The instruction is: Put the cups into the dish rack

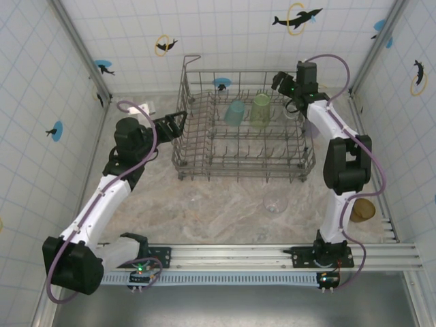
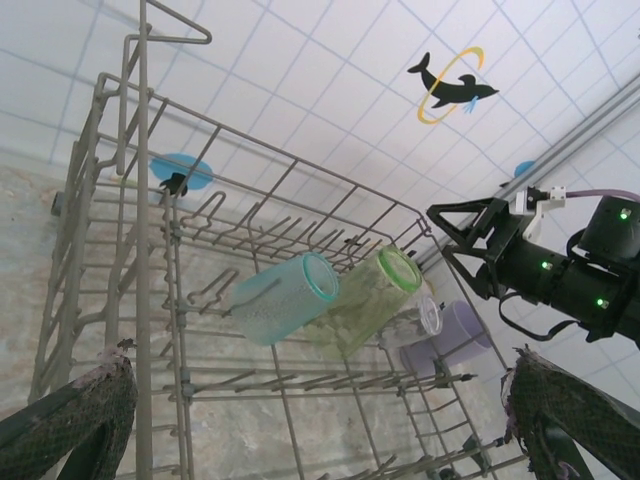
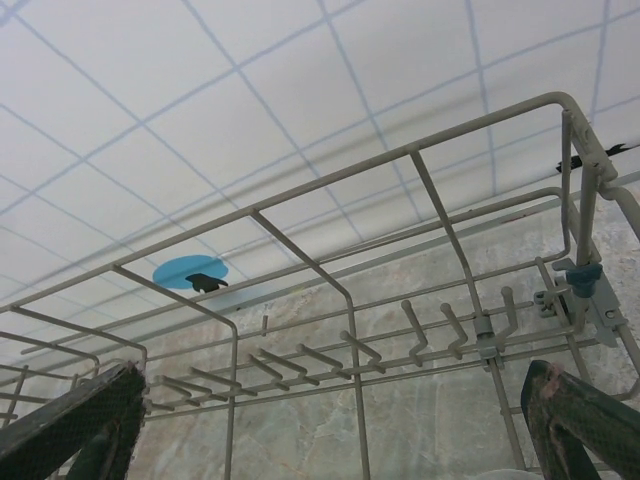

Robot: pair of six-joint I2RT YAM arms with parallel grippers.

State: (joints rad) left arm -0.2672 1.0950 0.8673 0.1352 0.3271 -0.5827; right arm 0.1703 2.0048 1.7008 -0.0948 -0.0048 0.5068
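The grey wire dish rack stands at the back middle of the table. A teal cup and a lime green cup lie tilted on its tines. In the left wrist view, the teal cup and the green cup are followed by a clear cup and a lavender cup. Another clear cup stands on the table in front of the rack. An amber cup sits at the far right. My left gripper is open beside the rack's left wall. My right gripper hangs open over the rack's back right corner, holding nothing.
Tiled walls with dolphin stickers close in the back and sides. The rack's tall handle loop rises at its back left. The right arm runs along the rack's right side. A metal rail crosses the near edge.
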